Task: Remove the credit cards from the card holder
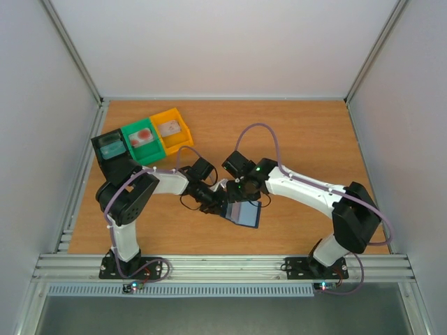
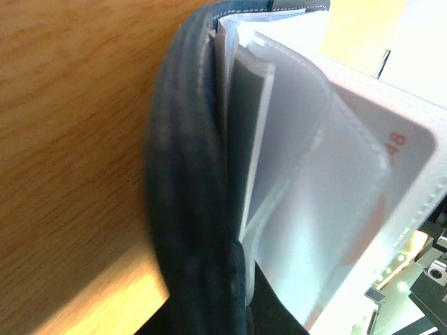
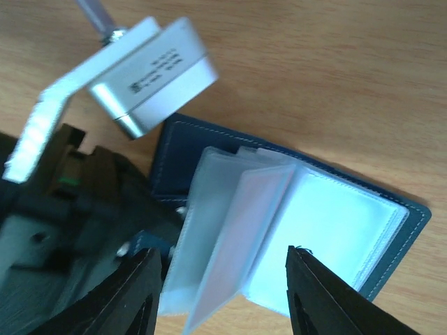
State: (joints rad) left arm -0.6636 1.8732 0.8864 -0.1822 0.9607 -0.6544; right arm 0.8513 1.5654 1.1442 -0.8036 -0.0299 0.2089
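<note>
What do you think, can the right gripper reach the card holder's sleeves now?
Probably yes: the right gripper hangs open directly over the sleeves, and the left gripper holds the card holder open.

One card holder (image 1: 244,213), three bins (image 1: 129,130), three cards (image 1: 142,138) in bins

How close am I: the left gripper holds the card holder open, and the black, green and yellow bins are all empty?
Only the bins are wrong: the top external view shows a credit card in each: black bin, green bin, yellow bin. The left gripper does hold the card holder open.
</note>
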